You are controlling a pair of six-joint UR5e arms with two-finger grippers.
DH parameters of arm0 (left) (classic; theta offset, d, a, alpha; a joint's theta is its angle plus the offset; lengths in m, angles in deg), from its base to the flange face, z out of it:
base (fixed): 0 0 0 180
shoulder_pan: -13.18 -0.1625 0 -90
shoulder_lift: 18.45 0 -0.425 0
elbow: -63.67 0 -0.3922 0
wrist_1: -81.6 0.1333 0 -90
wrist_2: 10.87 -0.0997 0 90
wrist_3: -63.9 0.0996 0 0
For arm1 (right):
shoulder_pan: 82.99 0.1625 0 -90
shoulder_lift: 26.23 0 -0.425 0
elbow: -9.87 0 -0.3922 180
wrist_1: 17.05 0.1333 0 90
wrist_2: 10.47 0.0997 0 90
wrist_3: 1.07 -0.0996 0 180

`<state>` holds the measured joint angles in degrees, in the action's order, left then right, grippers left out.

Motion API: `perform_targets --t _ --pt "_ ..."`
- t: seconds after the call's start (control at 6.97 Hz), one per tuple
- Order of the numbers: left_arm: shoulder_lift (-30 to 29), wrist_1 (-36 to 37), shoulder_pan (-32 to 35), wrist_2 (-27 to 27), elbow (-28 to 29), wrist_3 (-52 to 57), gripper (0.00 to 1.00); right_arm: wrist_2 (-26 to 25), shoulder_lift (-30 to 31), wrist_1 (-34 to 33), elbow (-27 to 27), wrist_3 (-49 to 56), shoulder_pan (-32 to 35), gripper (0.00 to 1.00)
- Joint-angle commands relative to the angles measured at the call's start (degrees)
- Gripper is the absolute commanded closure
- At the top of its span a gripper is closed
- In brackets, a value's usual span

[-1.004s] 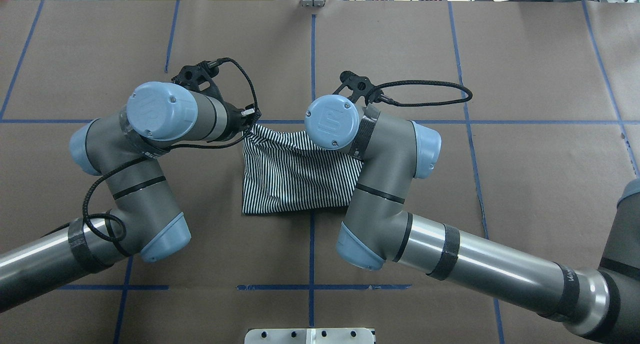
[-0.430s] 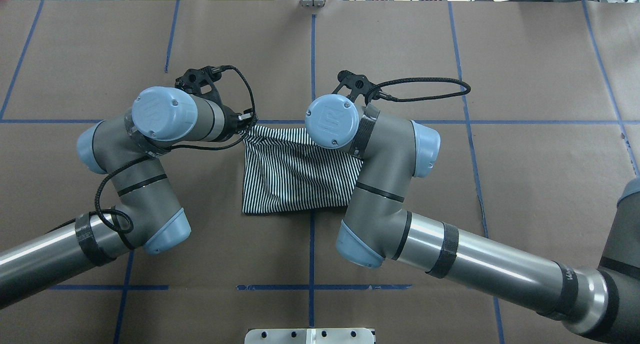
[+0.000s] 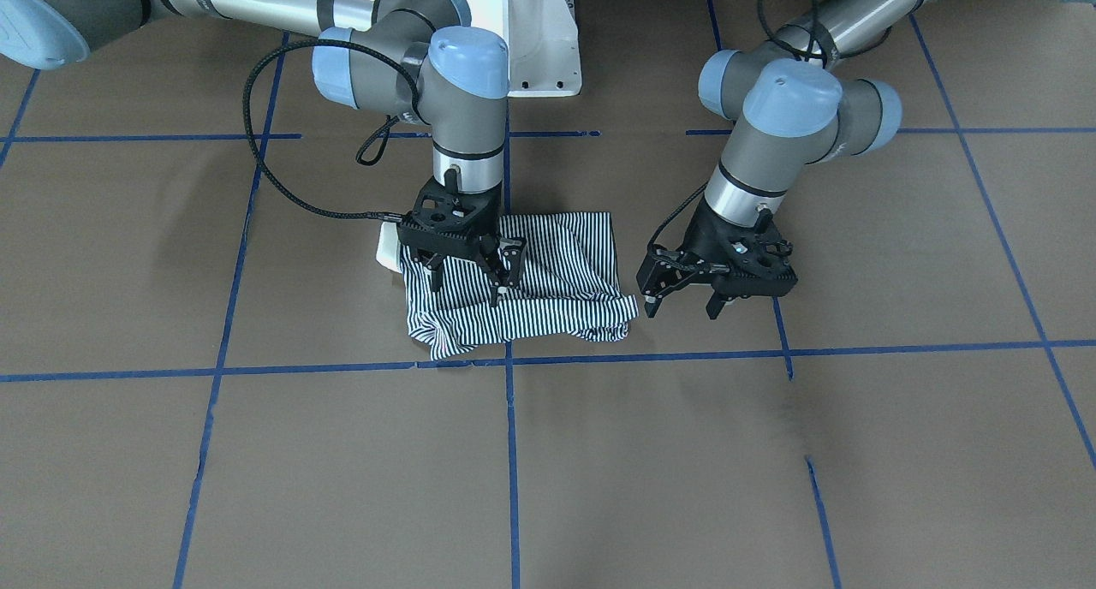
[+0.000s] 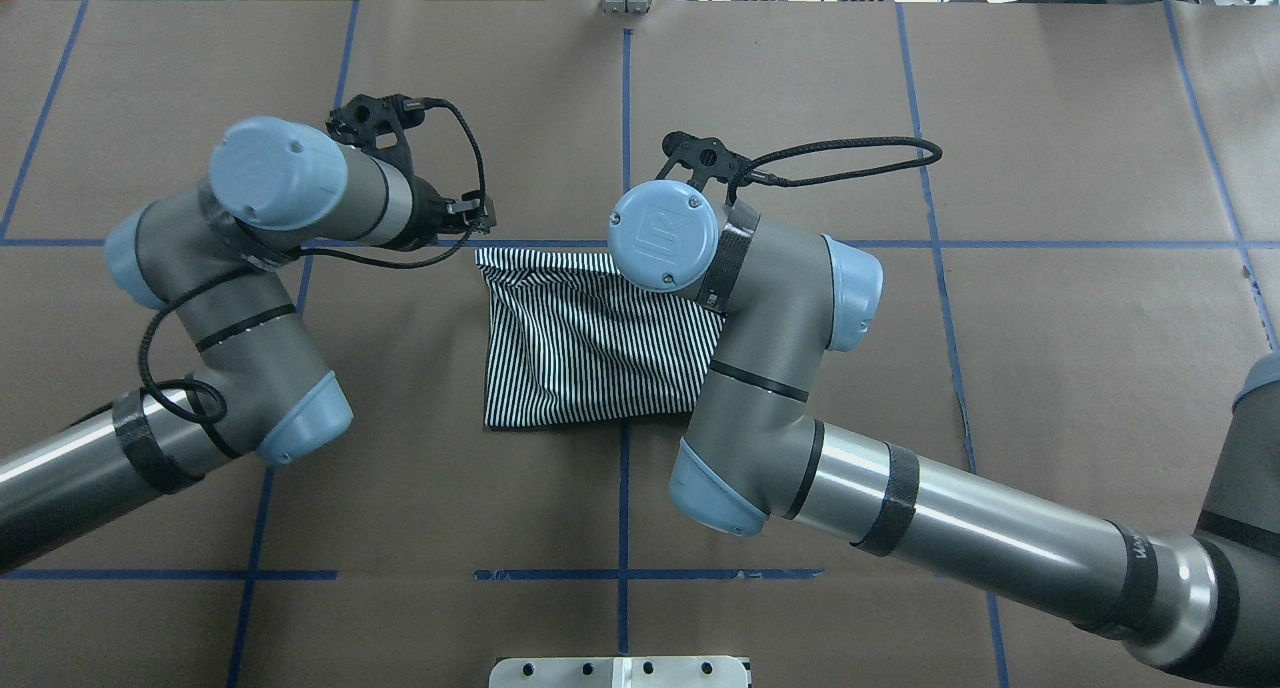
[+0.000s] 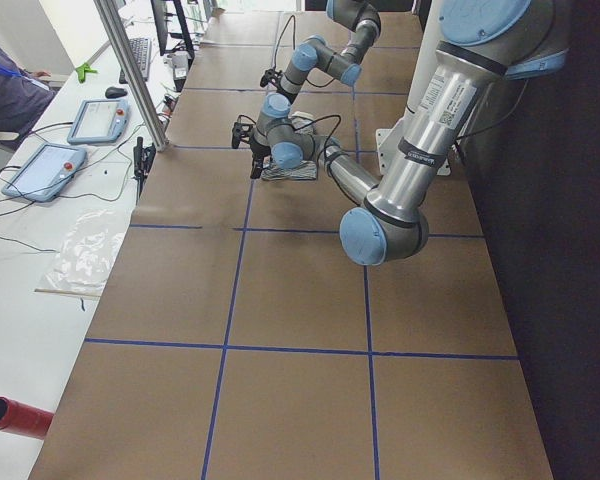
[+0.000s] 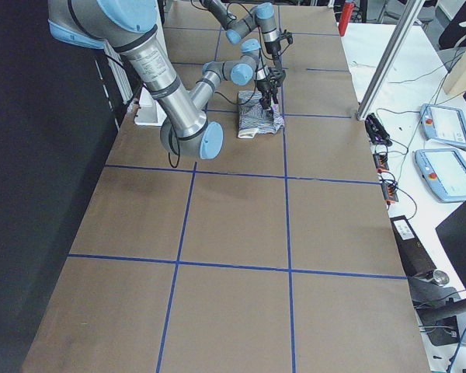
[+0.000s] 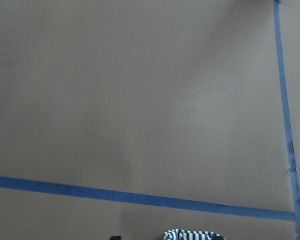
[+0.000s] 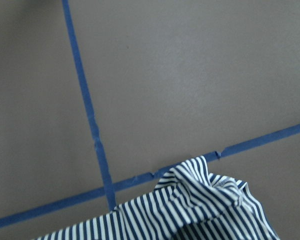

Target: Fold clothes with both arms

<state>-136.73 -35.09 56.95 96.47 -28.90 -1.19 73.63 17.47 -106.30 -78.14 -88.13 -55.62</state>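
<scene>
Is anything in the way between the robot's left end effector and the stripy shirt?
No. The left end effector hangs open just beside the striped shirt, a little apart from its edge. Only the bare brown table shows between them, and nothing visible blocks the way.

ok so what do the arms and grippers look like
The left arm and right arm are alike: grey jointed tubes, light-blue round caps (one shows an embossed logo), shiny silver long sections and black bands. A black braided cable loops to each wrist. The left gripper and right gripper are black, with two fingers each.
</scene>
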Motion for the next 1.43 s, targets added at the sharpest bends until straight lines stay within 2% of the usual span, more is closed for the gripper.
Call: perform_targets --t 0.0,0.29,0.72,0.86,1.15,1.29 --pt "0.5 -0.2 0.7 0.9 -0.2 1.1 0.00 -3.6 0.3 0.0 0.2 8.1 -5.2 0.00" --pt "0.6 -0.2 0.7 0.8 -0.2 0.7 0.00 -4.7 0.5 0.2 2.6 16.4 -5.3 0.00" --pt "0.6 -0.2 0.6 0.8 -0.5 0.6 0.00 -5.1 0.0 2.2 6.7 16.8 -2.9 0.00" --pt "0.6 -0.3 0.6 0.8 -1.2 0.1 0.00 -5.2 -0.6 6.9 11.8 16.8 -1.7 0.00" --pt "0.7 -0.2 0.6 0.8 -1.5 -0.1 0.00 -3.5 -8.1 8.6 22.7 18.6 4.5 0.00" --pt "0.8 -0.2 0.5 0.8 -1.5 -0.3 0.00 -1.5 -10.6 8.7 26.4 18.9 7.1 0.00"
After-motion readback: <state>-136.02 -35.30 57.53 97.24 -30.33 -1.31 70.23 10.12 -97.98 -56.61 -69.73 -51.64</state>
